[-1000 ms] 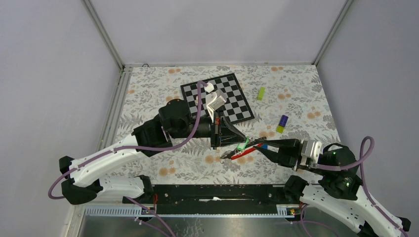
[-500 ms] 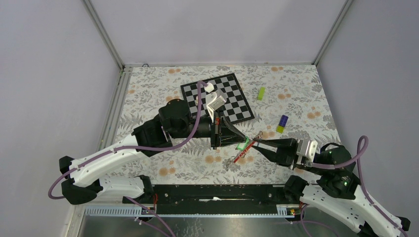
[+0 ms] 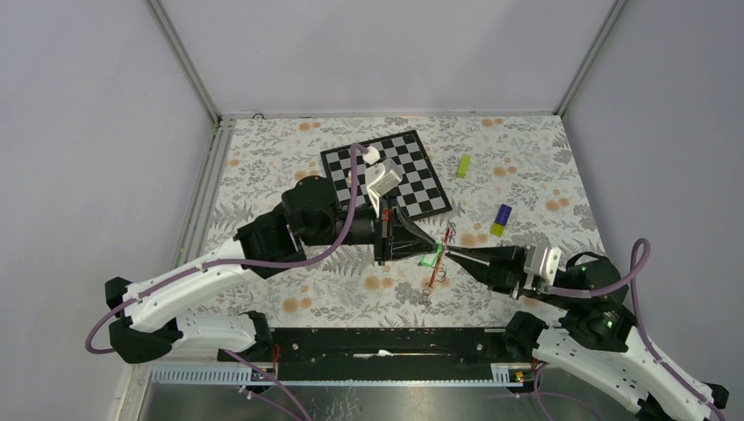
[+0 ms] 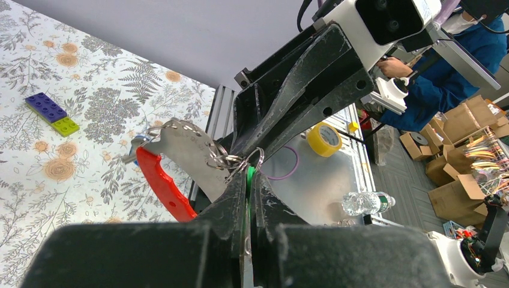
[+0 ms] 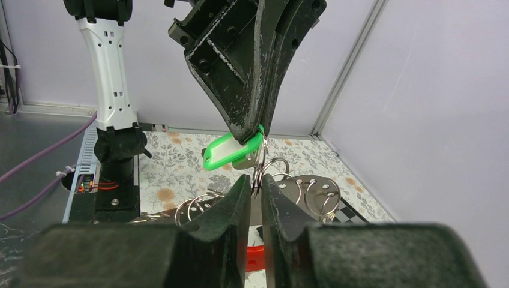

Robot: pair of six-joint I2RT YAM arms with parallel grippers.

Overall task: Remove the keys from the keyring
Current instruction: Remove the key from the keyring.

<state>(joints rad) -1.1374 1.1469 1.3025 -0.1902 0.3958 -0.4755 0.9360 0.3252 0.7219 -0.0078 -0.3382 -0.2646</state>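
L gripper [image 4: 248, 186] clamped tight on green key [image 5: 231, 151], R gripper [image 5: 256, 186] pinched near-shut on keyring [image 5: 257, 170] wire just beside it, all held up mid-air, red handle [image 4: 162, 189] dangling, prob so one anchors while other works key off.

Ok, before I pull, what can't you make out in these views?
Top view: the keyring is too small to count what hangs on it, and both jaws crowd it.
Left wrist view: the green-headed key is a sliver, hidden between the left jaws.
Right wrist view: the right jaws cover the keyring's lower arc, so a pinch can't be confirmed; the red handle is mostly behind them.
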